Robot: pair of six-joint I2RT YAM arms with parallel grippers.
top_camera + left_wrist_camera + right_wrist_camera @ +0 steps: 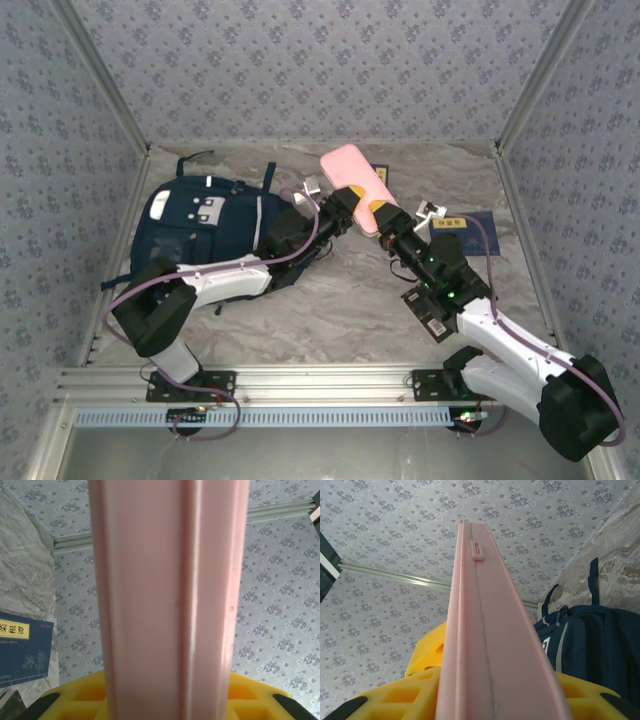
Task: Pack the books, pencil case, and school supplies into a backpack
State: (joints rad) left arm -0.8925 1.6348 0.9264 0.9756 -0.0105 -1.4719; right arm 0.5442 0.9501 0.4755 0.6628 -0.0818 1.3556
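Pink and hard-sided, the pencil case (355, 188) is raised over the middle of the counter (340, 310), toward its far edge. This looks like a hand-over or a joint carry to the backpack (200, 225), which lies by the left edge. The left fingers (75, 702) are clamped on the case's near end. The right fingers (415, 692) flank that same end closely, and grip it too. The case's length juts out beyond both pairs.

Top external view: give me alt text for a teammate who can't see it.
A pink pencil case is held above the table by the left tool, with the right tool around it too. The navy backpack lies at left, a navy book at right.
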